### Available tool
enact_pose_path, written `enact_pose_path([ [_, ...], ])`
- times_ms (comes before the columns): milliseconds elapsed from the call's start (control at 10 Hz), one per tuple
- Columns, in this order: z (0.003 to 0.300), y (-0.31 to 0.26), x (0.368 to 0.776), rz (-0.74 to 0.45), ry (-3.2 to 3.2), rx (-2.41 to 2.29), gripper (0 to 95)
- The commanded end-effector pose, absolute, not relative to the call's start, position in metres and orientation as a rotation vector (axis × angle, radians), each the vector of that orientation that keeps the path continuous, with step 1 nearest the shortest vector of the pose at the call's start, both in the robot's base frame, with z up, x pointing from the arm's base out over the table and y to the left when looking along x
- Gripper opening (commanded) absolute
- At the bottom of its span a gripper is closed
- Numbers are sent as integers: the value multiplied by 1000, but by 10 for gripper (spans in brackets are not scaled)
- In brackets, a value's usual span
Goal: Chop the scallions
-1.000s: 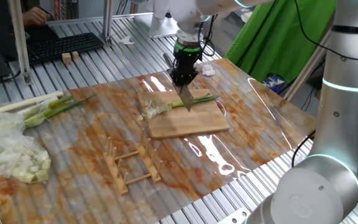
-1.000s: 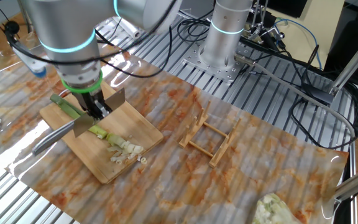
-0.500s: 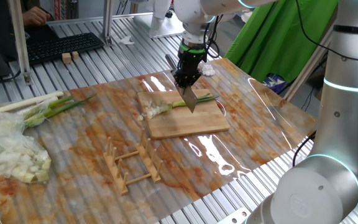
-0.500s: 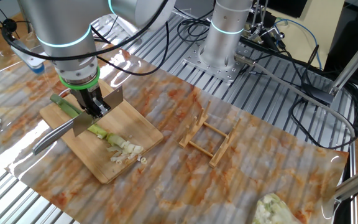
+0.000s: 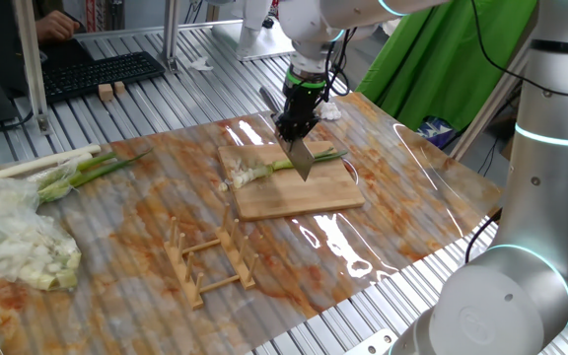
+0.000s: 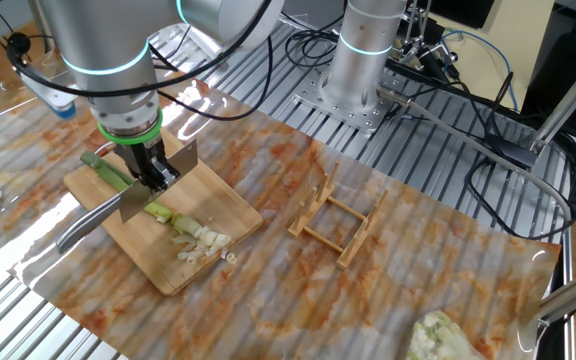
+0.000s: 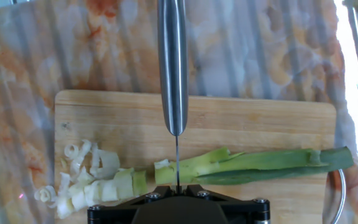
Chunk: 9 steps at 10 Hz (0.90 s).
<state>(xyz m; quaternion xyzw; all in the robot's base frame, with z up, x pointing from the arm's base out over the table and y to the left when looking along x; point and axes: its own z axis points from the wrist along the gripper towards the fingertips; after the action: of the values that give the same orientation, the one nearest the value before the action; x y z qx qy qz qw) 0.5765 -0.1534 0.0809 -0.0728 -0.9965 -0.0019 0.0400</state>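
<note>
My gripper (image 5: pixel 295 125) (image 6: pixel 152 172) (image 7: pixel 177 189) is shut on a knife (image 7: pixel 173 62). Its thin blade (image 5: pixel 300 160) points down at the scallions, and its steel handle (image 6: pixel 83 224) sticks out sideways. The scallions' uncut pale-green stalk (image 7: pixel 253 163) (image 5: pixel 316 159) (image 6: pixel 108 170) lies across the wooden cutting board (image 7: pixel 260 118) (image 5: pixel 299 199). The blade edge (image 7: pixel 177 160) stands over that stalk, just in from its cut end. Whether the edge touches the board is not visible.
A bundle of long whole stalks (image 5: pixel 72 168) and a pale heap in clear plastic (image 5: pixel 18 242) lie at the left. A wooden rack (image 5: pixel 210 258) (image 6: pixel 338 222) stands beside the board. A keyboard (image 5: pixel 102 74) sits at the back, and the arm's base (image 6: pixel 363 60) behind the mat.
My gripper has hardly moved with the knife. The stalk and the cut bits lie as before.
</note>
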Motion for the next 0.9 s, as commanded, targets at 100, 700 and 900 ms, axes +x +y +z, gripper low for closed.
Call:
enact_pose_path([
  [100,78,-152,578,-10,-3052,-208,0],
  [700,75,-148,578,-3,-3053,-197,0],
  [900,68,-148,580,-2,-3052,-186,0],
])
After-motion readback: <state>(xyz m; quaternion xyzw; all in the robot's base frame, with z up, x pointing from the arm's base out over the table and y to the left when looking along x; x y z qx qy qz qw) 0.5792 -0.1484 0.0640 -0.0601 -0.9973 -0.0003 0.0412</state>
